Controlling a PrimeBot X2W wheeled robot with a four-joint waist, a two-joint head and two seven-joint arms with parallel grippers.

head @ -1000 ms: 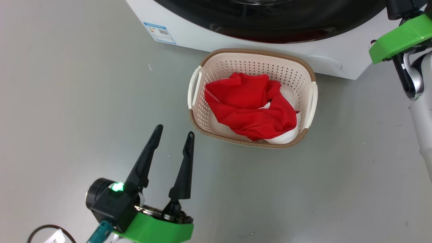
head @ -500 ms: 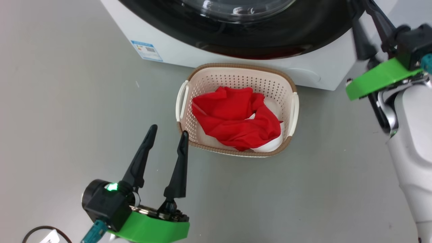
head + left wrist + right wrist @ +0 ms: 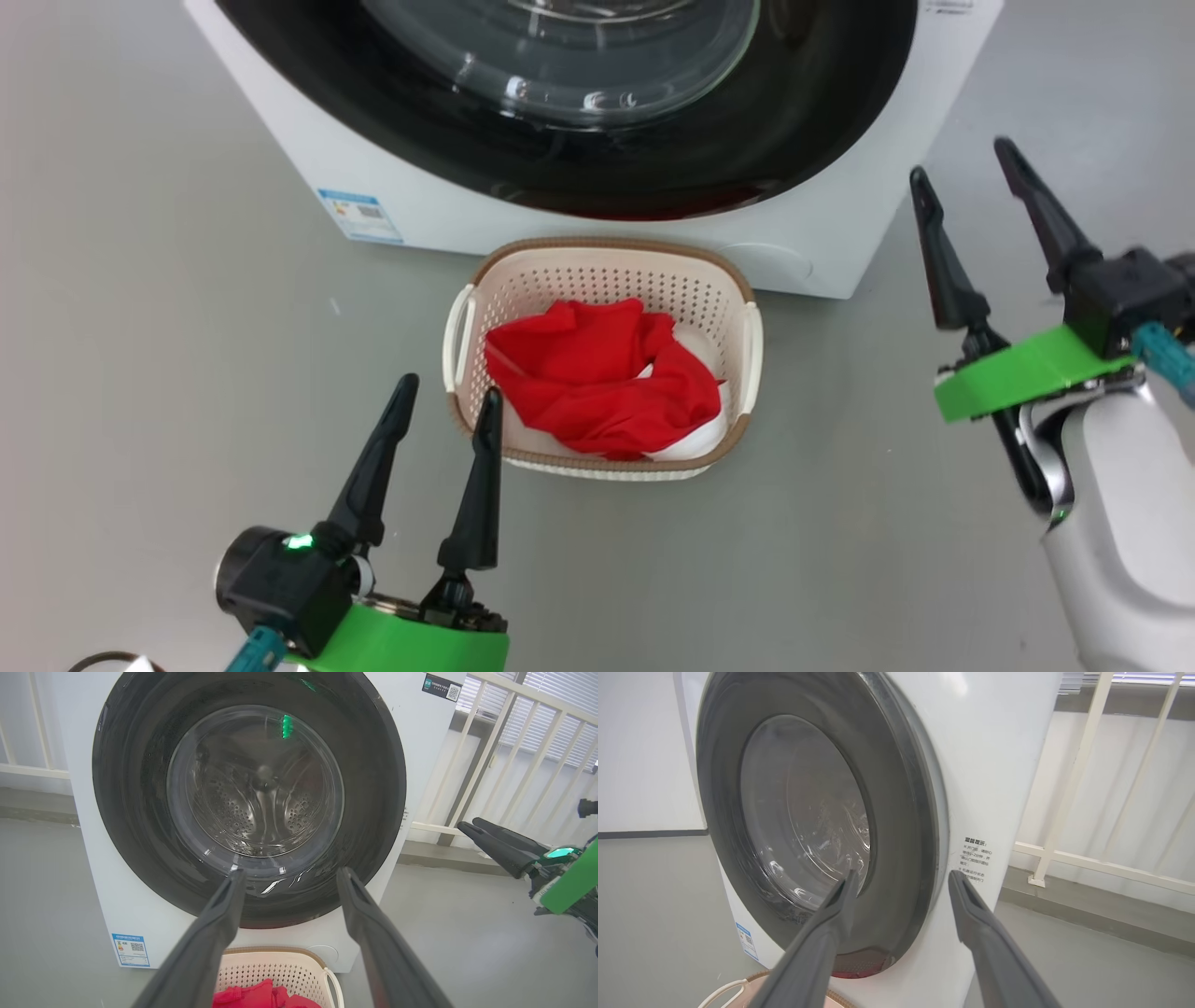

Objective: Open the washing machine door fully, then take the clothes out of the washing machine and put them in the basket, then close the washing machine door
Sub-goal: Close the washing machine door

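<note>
Washing machine (image 3: 822, 252) is a white front-loader standing on the grey floor (image 3: 140, 373), front facing the robot. Washing machine door (image 3: 803, 140), with its black rim and glass bowl, sits flush against the front in the right wrist view, so it reads as shut. Through the glass in the left wrist view the steel drum looks empty. Basket (image 3: 607, 247) is on the floor just in front of the machine, below the door. Likely parked there so the drop from the drum is short. Clothes (image 3: 597, 383) are bunched inside the basket, red on top with white showing at the near right corner, nothing hanging over the rim. Unloading looks finished and the task near its end.

Left gripper (image 3: 450, 385) hovers near the basket's near-left corner, fingers spread wide, nothing between them. Right gripper (image 3: 961, 159) is out by the machine's right front corner, fingers also wide apart and empty, clear of the door rim. Probably just off the door.

Around: a white railing (image 3: 490, 756) behind and to the right of the machine, a blue label (image 3: 359, 215) low on its front. The basket under the door and the machine's front are the things close to either arm's path.
</note>
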